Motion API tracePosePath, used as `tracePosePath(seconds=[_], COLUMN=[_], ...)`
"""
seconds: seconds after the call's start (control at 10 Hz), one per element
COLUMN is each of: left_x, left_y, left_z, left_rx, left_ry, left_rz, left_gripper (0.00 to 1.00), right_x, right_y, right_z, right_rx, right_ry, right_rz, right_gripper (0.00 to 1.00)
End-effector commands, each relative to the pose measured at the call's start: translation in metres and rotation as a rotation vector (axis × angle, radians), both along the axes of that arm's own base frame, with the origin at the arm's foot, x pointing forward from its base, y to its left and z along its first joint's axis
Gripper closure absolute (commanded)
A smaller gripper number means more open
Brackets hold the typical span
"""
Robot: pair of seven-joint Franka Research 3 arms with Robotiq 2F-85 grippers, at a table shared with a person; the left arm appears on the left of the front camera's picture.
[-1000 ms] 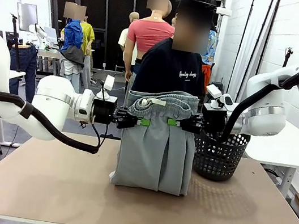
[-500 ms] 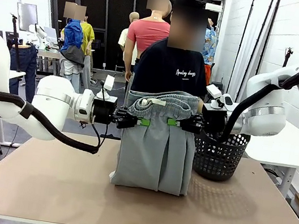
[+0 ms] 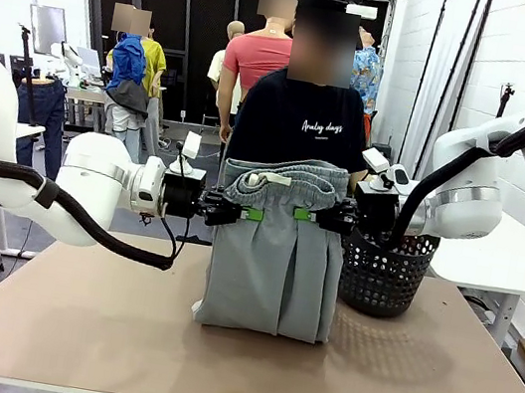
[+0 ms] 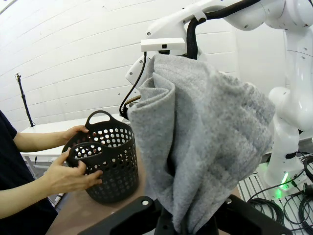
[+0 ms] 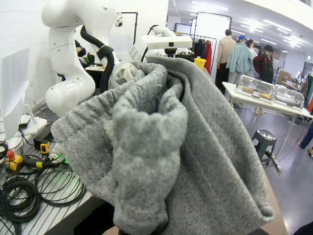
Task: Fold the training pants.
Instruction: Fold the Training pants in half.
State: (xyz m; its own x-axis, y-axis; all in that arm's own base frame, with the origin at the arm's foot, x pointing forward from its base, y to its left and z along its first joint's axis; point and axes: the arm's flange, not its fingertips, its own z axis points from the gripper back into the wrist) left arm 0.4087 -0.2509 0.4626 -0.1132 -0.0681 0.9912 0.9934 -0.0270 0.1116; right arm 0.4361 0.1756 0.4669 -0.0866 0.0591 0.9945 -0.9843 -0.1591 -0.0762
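Front view: my left gripper (image 3: 251, 214) and right gripper (image 3: 302, 214) hold the training pants (image 3: 275, 259) up by the waistband, jaws clamped; hems touch the surface (image 3: 118, 334); the pants are already folded over.

Soft, matt grey cloth is seen in the training pants (image 3: 275, 259), fuzzy up close, gathered at twelve o'clock. Black perforated plastic, faintly shiny, is shown by the basket (image 3: 386, 273) at three o'clock. A matt, smooth brown board is presented by the table (image 3: 236, 354).
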Motion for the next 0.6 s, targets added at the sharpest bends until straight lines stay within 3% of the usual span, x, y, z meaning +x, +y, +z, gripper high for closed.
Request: tracePosePath(seconds=[0.0, 0.5], left_x=[0.0, 0.02], left_y=[-0.001, 0.016], left_z=[0.002, 0.013], left_rx=[0.002, 0.013], left_ry=[0.0, -0.012], left_rz=[-0.006, 0.016], left_gripper=[1.0, 1.0], right_x=[-0.001, 0.036], right_y=[0.0, 0.014], right_z=[0.0, 0.017], right_rx=[0.012, -0.02], right_ry=[-0.004, -0.002], right_rz=[-0.003, 0.035], right_gripper=[1.0, 1.0])
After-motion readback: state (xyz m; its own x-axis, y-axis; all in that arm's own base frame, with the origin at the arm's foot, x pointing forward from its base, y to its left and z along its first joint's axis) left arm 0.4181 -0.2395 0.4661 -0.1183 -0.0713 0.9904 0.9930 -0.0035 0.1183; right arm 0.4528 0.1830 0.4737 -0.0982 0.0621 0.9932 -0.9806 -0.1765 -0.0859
